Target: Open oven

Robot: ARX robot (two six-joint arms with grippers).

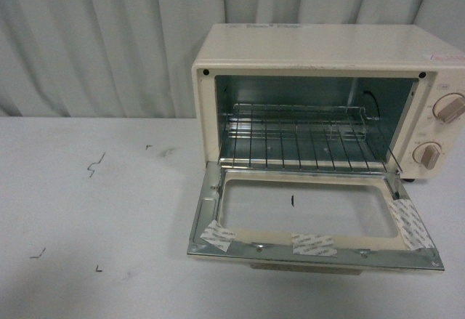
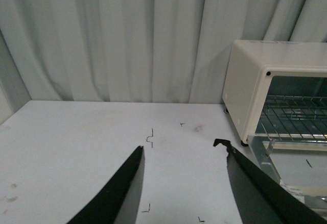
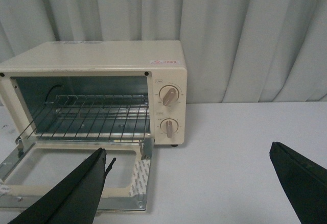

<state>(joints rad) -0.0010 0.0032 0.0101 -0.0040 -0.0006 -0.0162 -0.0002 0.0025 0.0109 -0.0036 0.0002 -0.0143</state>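
Observation:
The cream-white oven [image 1: 320, 46] stands on the white table at the right of the front view. Its glass door [image 1: 312, 221] is dropped flat, with the wire rack [image 1: 305, 141] showing inside and two beige knobs [image 1: 449, 108] on its right face. Neither arm shows in the front view. My left gripper [image 2: 184, 152] is open over bare table, left of the oven [image 2: 250, 81]. My right gripper [image 3: 188, 155] is open, held back from the oven [image 3: 102, 60], one finger [image 3: 76, 193] above the open door [image 3: 76, 168]. Nothing sits between either pair of fingers.
Grey curtains [image 1: 94, 35] hang behind the table. Small dark marks [image 1: 96, 163] dot the tabletop [image 1: 87, 210] left of the oven. White tape strips [image 1: 312, 244] are stuck along the door's inner frame.

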